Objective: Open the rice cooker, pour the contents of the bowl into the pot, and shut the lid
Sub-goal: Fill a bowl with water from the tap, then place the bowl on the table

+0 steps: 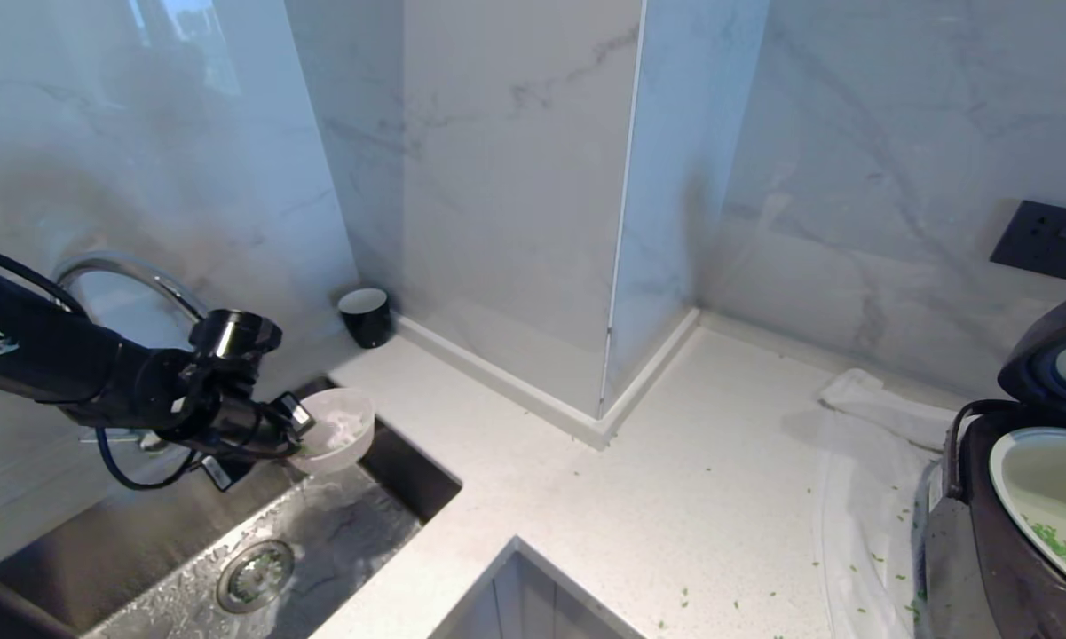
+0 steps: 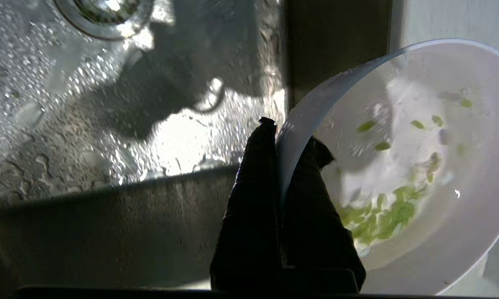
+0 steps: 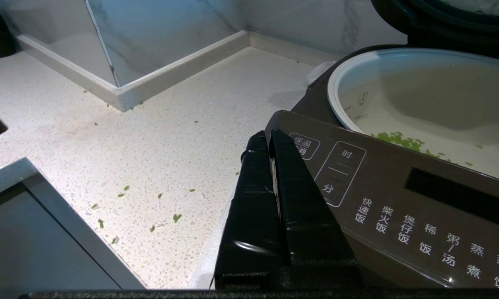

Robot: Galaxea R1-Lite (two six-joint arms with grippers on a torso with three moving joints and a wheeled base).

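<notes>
the bowl (image 2: 419, 166) is pinched by its rim in the left gripper (image 2: 288, 141) over the sink (image 1: 257, 541), green bits still inside. it should be kept level when carried to the open rice cooker (image 1: 985, 550) at the worktop's right edge. the right gripper (image 3: 268, 139) is pressed together beside the cooker.
</notes>
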